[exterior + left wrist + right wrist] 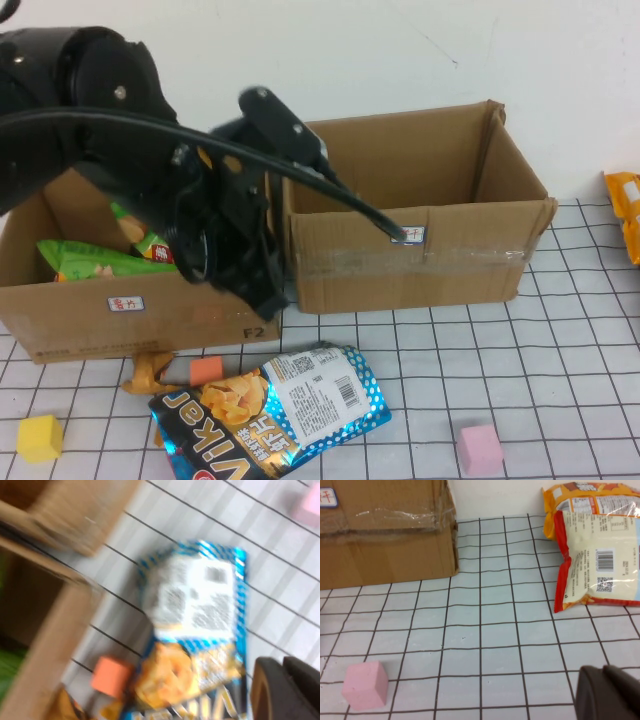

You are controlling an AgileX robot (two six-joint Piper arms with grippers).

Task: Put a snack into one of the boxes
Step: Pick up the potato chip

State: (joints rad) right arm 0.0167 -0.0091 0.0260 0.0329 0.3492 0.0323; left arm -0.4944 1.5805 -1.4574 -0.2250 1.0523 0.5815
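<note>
A blue chips bag (pixel 270 410) lies flat on the gridded table in front of the boxes; it also shows in the left wrist view (pixel 197 630). The left cardboard box (pixel 120 310) holds a green snack bag (pixel 95 262). The right cardboard box (pixel 420 260) looks empty. My left gripper (pixel 282 662) is shut and empty, hovering above the table beside the blue bag, in front of the gap between the boxes (pixel 265 295). My right gripper (pixel 602 670) is shut and empty over bare table. A red-and-white snack bag (pixel 600 565) lies beyond it.
An orange cube (pixel 205 370), a yellow cube (pixel 40 437) and a pink cube (pixel 478 448) sit on the table near the front. An orange snack bag (pixel 625 215) lies at the right edge. A small orange toy animal lies under the left box's front.
</note>
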